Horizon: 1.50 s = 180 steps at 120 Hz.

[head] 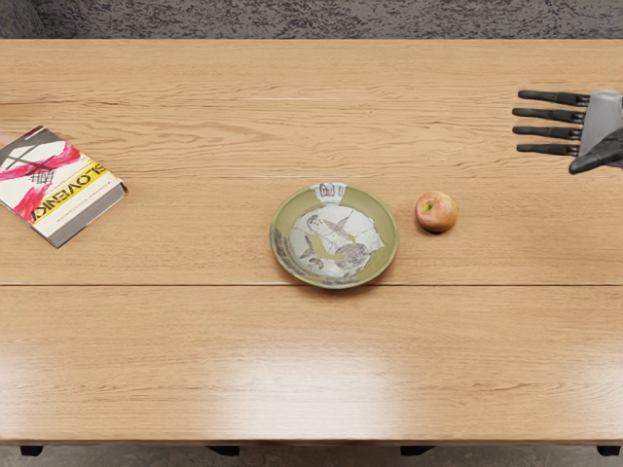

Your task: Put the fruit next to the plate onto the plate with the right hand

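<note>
A small red and yellow apple (436, 211) lies on the wooden table, just right of the plate. The plate (282, 222) is round with an olive-green rim and a pale picture in its centre, and nothing lies on it. My right hand (555, 125) comes in from the right edge, above and to the right of the apple. Its black fingers (545, 97) stretch flat toward the left and hold nothing. A wide gap separates the hand from the apple. The left arm is out of sight.
A book (54, 183) with a white, red and yellow cover lies near the table's left edge. The table's far edge meets a grey floor at the top of the view.
</note>
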Each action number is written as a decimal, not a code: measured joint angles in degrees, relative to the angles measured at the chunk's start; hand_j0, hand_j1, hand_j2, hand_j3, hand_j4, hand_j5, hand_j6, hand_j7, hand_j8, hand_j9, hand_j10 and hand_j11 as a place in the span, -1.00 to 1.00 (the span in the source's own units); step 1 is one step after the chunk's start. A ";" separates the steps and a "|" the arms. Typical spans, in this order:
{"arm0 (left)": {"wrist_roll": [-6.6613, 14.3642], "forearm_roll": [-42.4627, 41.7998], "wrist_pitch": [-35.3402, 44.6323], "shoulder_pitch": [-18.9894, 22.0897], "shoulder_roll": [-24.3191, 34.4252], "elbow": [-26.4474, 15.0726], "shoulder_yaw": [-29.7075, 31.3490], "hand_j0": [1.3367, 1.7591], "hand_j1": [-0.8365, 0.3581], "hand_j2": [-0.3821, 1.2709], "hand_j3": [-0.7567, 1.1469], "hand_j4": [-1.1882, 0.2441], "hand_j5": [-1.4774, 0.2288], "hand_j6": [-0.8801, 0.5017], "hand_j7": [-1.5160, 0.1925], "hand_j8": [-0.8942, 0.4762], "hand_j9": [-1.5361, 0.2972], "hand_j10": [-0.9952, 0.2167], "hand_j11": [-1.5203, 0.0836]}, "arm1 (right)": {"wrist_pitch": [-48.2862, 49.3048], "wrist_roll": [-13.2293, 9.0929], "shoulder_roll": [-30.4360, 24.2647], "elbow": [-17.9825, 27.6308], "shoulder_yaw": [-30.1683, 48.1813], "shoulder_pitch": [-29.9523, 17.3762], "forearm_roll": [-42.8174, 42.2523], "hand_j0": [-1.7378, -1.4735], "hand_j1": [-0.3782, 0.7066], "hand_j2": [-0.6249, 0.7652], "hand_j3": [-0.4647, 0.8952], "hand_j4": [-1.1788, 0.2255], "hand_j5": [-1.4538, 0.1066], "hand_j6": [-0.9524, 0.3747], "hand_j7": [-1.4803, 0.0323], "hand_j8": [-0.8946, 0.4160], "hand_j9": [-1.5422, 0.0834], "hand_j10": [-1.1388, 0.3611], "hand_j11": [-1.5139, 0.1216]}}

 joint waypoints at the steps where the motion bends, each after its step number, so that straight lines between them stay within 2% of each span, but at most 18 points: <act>1: 0.00 0.00 0.00 0.02 0.00 0.00 0.00 0.52 0.98 -0.54 -0.21 0.66 0.73 0.27 0.77 0.30 0.68 0.64 0.90 | 0.00 0.00 0.03 0.00 -0.02 -0.03 -0.03 -0.40 -0.91 -0.11 -0.32 0.66 0.84 0.42 0.93 0.35 0.87 0.50 0.83; 21: 0.00 0.00 0.00 0.02 0.00 0.00 0.00 0.52 0.98 -0.54 -0.21 0.66 0.73 0.27 0.77 0.30 0.68 0.64 0.90 | 0.00 0.07 0.45 0.80 0.27 0.22 -1.41 -0.40 -0.90 -0.11 -0.32 0.66 0.83 0.41 0.92 0.34 0.87 0.50 0.82; 40: 0.00 0.00 -0.01 0.03 0.00 0.00 0.00 0.52 0.98 -0.54 -0.21 0.66 0.73 0.27 0.77 0.30 0.68 0.64 0.90 | -1.36 0.04 -1.81 14.88 4.95 1.00 -14.86 -0.40 -0.88 -0.11 -0.32 0.64 0.82 0.40 0.91 0.33 0.85 0.48 0.81; 53: 0.00 0.00 0.00 0.05 0.00 0.00 0.00 0.52 0.98 -0.54 -0.21 0.66 0.73 0.27 0.77 0.31 0.68 0.64 0.90 | -16.82 -0.06 0.02 23.26 5.95 1.48 -25.24 -0.40 -0.87 -0.11 -0.32 0.63 0.81 0.39 0.90 0.31 0.84 0.47 0.80; 69: 0.00 0.00 0.00 0.04 0.00 0.00 0.01 0.52 0.98 -0.54 -0.21 0.66 0.73 0.27 0.77 0.31 0.68 0.64 0.90 | -35.25 -1.84 7.55 26.98 3.09 1.81 -39.52 -0.40 -0.86 -0.11 -0.32 0.62 0.79 0.37 0.89 0.30 0.83 0.46 0.79; 86: 0.00 -0.01 0.00 0.04 0.00 0.00 0.01 0.52 0.98 -0.54 -0.21 0.66 0.73 0.27 0.77 0.30 0.68 0.64 0.90 | -47.47 -4.93 15.49 27.02 -3.19 1.97 -52.76 -0.40 -0.82 -0.12 -0.32 0.60 0.77 0.35 0.86 0.28 0.81 0.44 0.76; 109: 0.00 -0.01 0.00 0.05 0.00 0.00 0.01 0.52 0.98 -0.54 -0.21 0.66 0.73 0.27 0.77 0.30 0.68 0.64 0.90 | -57.90 -5.98 20.45 25.20 -8.29 1.96 -64.23 -0.40 -0.78 -0.12 -0.32 0.56 0.73 0.31 0.82 0.24 0.77 0.41 0.73; 123: 0.00 -0.01 0.00 0.04 0.00 0.00 0.01 0.52 0.98 -0.54 -0.21 0.66 0.73 0.27 0.77 0.31 0.68 0.64 0.90 | -60.77 -6.11 23.49 22.91 -11.00 1.66 -66.66 -0.40 -0.77 -0.12 -0.32 0.56 0.73 0.31 0.82 0.24 0.77 0.41 0.72; 142: 0.00 -0.01 0.00 0.05 0.00 0.00 0.01 0.52 0.98 -0.54 -0.21 0.66 0.73 0.27 0.77 0.31 0.68 0.64 0.90 | -61.82 -6.16 25.81 20.31 -16.55 4.01 -67.81 -0.40 -0.76 -0.12 -0.32 0.56 0.72 0.30 0.81 0.23 0.76 0.40 0.72; 156: 0.00 -0.01 0.00 0.02 0.00 0.00 0.01 0.52 0.98 -0.54 -0.21 0.66 0.73 0.27 0.77 0.31 0.68 0.64 0.90 | -61.92 -6.17 28.15 17.96 -21.81 7.43 -67.84 -0.40 -0.75 -0.12 -0.32 0.55 0.71 0.30 0.80 0.22 0.75 0.40 0.71; 180: 0.00 -0.01 0.00 -0.02 0.00 0.00 0.01 0.52 0.98 -0.54 -0.21 0.66 0.73 0.27 0.77 0.31 0.68 0.64 0.90 | -61.95 -6.17 29.56 15.35 -26.62 9.81 -67.73 -0.40 -0.66 -0.14 -0.32 0.49 0.64 0.23 0.73 0.16 0.69 0.34 0.64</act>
